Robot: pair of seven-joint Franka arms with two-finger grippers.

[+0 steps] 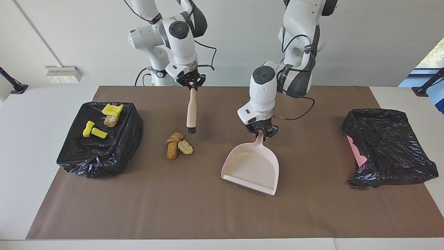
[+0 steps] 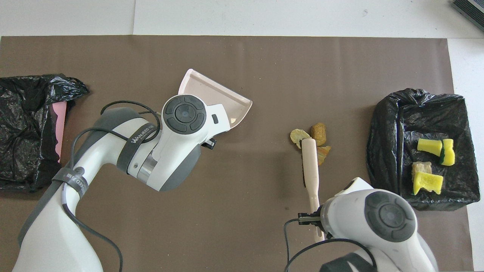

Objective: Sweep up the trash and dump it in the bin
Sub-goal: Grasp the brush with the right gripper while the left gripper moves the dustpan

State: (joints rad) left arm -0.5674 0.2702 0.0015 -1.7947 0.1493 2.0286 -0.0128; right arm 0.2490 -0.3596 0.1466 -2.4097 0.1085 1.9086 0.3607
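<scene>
Left pincer: clamped on dustpan handle, pan angled toward the trash.
Right pincer: gripping brush, bristles poised beside trash for sweeping.

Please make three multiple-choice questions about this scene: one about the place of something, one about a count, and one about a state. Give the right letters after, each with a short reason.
1. Where do the bread-like chunks on the mat lie?
A. inside the dustpan
B. on the brown mat, between the dustpan and the bin at the right arm's end
C. on the white table beside the mat

2. How many yellow sponge bits lie in the bin at the right arm's end?
A. one
B. three
C. six

3. What does the left gripper do?
A. it is shut on the handle of the dustpan
B. it hangs open over the chunks
C. it holds the brush

Answers:
1 B: the chunks lie on the mat, apart from both the pan and the bin.
2 B: both views show three yellow bits there.
3 A: its fingertips clamp the pan's handle; the right gripper holds the brush.
</scene>
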